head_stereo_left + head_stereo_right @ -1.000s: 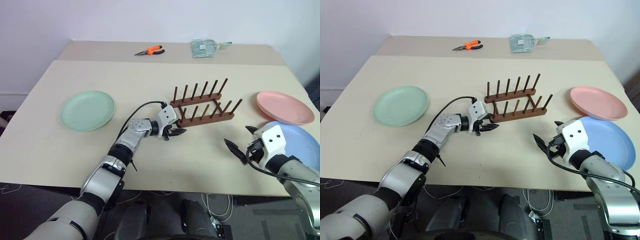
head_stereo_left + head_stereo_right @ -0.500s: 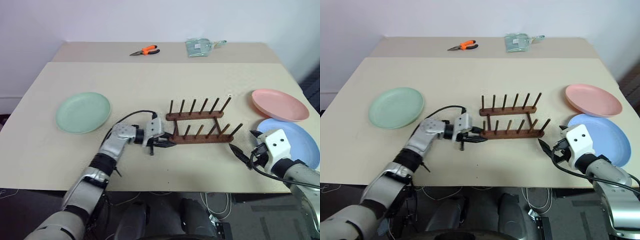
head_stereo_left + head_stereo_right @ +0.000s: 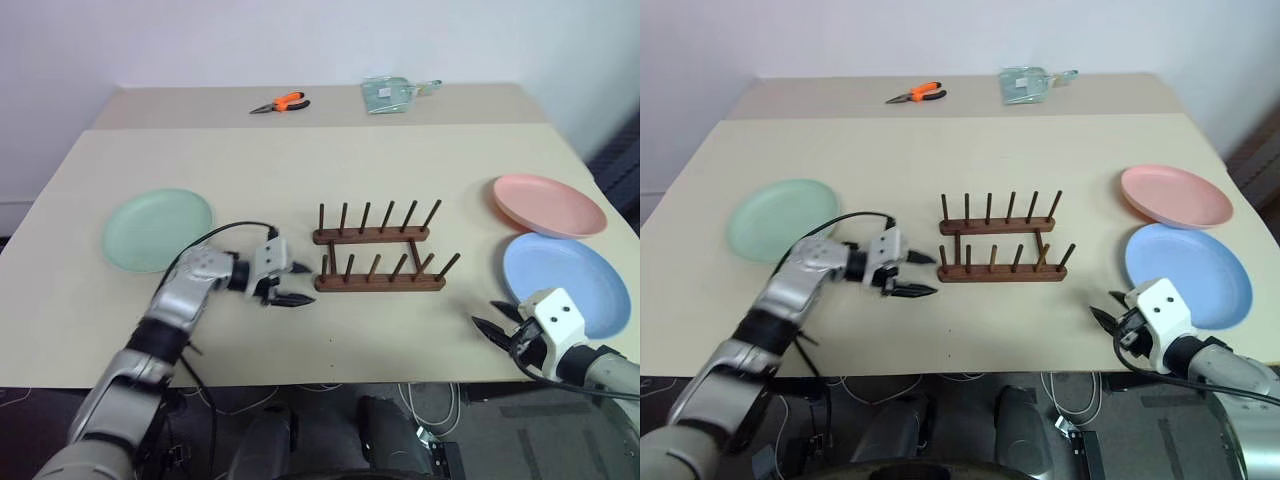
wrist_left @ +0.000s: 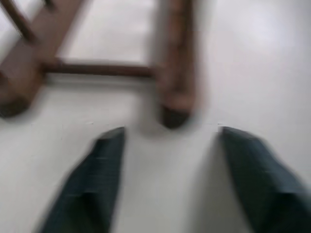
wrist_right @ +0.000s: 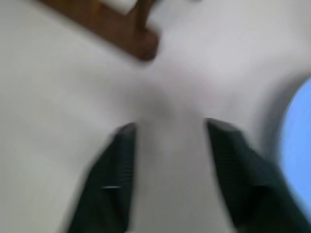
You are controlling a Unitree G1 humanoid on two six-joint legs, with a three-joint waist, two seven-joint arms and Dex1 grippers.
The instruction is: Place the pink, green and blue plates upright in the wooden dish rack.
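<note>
Left gripper [image 3: 289, 284] hangs over the table [image 3: 300, 160] just beside the near rail's left end of the dark brown wooden dish rack [image 3: 377, 253], its two black fingers spread and empty. In the same head view the right gripper [image 3: 496, 324] sits at the table's near edge by the right corner, fingers apart, holding nothing, close to the light blue round plate [image 3: 566, 284]. The salmon pink round plate [image 3: 548, 204] lies flat behind the blue one along the right edge; the pale mint green round plate [image 3: 157, 228] lies flat toward the left edge. Orange-handled pliers [image 3: 278, 102] rest at the far edge.

Left wrist view: open fingers [image 4: 92, 184] frame the rack's rail end [image 4: 174, 97], not touching it.

Right wrist view: spread fingers [image 5: 109, 179] over bare table, the blue plate's rim [image 5: 296, 150] alongside.

Risk: a flat plate near the edge could slide off if a finger pushes rather than hooks its rim; the light rack may shift if bumped.
</note>
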